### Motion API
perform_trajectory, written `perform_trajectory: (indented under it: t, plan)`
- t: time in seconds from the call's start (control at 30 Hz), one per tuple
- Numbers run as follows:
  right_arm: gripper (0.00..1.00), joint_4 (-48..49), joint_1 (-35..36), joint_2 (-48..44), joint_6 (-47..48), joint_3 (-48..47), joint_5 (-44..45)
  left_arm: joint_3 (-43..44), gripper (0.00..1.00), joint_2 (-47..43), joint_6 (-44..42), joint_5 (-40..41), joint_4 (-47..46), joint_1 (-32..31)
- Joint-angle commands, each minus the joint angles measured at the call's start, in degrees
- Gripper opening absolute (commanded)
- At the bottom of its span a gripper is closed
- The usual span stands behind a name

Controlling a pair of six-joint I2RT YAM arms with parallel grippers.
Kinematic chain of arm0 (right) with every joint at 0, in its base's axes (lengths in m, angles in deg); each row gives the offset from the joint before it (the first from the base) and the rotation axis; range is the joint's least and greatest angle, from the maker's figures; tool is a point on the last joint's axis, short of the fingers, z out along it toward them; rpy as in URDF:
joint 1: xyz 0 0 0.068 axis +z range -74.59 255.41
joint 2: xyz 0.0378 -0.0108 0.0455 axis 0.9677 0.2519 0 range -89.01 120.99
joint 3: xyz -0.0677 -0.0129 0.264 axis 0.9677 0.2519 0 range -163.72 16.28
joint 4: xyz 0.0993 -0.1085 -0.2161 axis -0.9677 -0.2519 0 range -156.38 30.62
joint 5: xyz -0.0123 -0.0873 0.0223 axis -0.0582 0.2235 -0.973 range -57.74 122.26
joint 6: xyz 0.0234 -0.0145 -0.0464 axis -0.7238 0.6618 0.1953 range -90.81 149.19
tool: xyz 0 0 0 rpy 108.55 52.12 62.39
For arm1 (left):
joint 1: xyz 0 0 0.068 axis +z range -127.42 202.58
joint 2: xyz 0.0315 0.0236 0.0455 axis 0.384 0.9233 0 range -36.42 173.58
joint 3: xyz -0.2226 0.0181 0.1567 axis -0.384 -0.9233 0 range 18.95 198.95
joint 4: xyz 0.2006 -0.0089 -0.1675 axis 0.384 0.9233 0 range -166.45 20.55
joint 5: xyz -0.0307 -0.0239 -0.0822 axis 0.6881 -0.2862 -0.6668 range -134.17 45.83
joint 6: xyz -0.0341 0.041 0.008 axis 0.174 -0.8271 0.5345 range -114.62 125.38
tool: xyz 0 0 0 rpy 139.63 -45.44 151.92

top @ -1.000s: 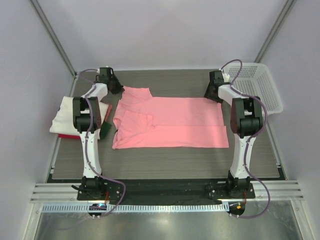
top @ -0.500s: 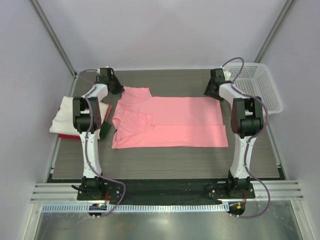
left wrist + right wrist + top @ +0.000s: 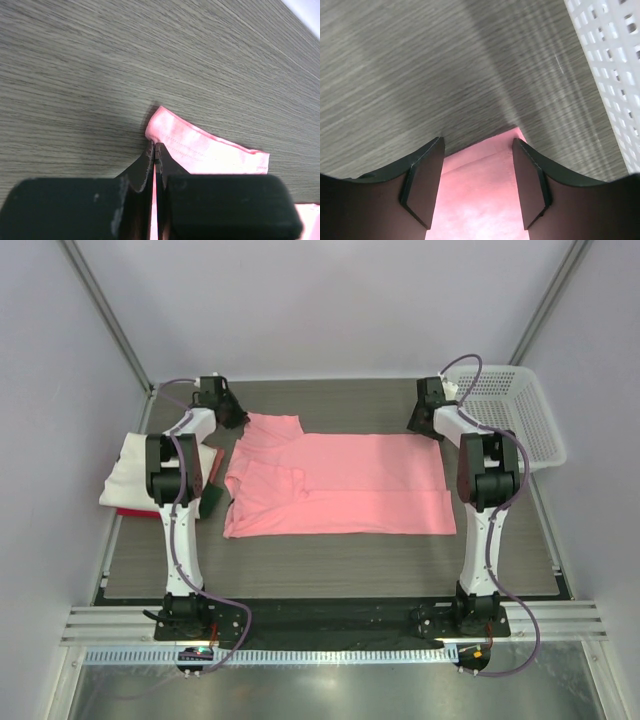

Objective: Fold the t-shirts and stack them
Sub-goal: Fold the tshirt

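Observation:
The salmon-pink t-shirt (image 3: 340,485) lies half folded lengthwise across the table. My left gripper (image 3: 238,420) is at the shirt's far left corner, shut on the edge of the pink fabric (image 3: 200,150). My right gripper (image 3: 418,430) is open at the far right corner, its fingers (image 3: 422,185) either side of the pink hem (image 3: 480,190), not closed on it. A folded white t-shirt (image 3: 125,472) lies on a red one (image 3: 130,511) at the table's left edge.
A white plastic mesh basket (image 3: 505,415) stands at the back right, close to my right arm; its wall shows in the right wrist view (image 3: 612,65). A dark green object (image 3: 213,495) lies beside the left stack. The wood-grain table (image 3: 330,560) runs to a metal rail in front.
My right gripper has shifted slightly back and left at the shirt's far right corner. The left gripper and the shirt have stayed put.

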Motion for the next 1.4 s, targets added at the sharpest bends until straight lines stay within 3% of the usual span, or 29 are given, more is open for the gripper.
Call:
perform_trajectory:
  t: [0.0, 0.07, 0.2, 0.27, 0.37, 0.63, 1.13, 1.37]
  plan:
    - [0.61, -1.1, -0.2, 0.3, -1.4, 0.4, 1.1, -0.3, 0.0, -2.8, -0.1, -0.4, -2.4, -0.2]
    - [0.54, -1.1, -0.3, 0.7, -1.7, 0.6, 1.4, -0.3, 0.0, -3.0, -0.3, -0.5, -2.5, -0.4]
    - [0.18, -1.1, -0.3, 1.1, -1.6, -0.5, 1.7, 0.2, 0.0, -3.4, -0.7, -0.3, -2.5, -1.0]
    - [0.08, -1.0, -0.3, 1.1, -1.4, -1.7, 1.3, 1.2, 0.0, -3.1, -0.7, -0.8, -2.5, -1.4]
    - [0.01, -1.6, -0.3, 0.3, -1.1, -3.5, 1.0, 3.7, 0.0, -2.8, -0.6, -1.5, -2.4, -2.1]
    - [0.01, -2.7, -0.3, -5.8, -0.4, -2.2, 0.7, 4.3, 0.0, -6.0, -1.9, 0.0, 0.1, -3.4]
    - [0.01, -3.6, -0.2, -15.2, -0.5, 6.6, -6.4, -8.9, 0.0, -20.6, -7.0, 5.1, 0.4, -7.4]
    - [0.01, -3.5, -0.3, -19.7, -0.8, 11.8, -9.2, -18.4, 0.0, -30.4, -11.3, 12.7, 0.2, -11.1]
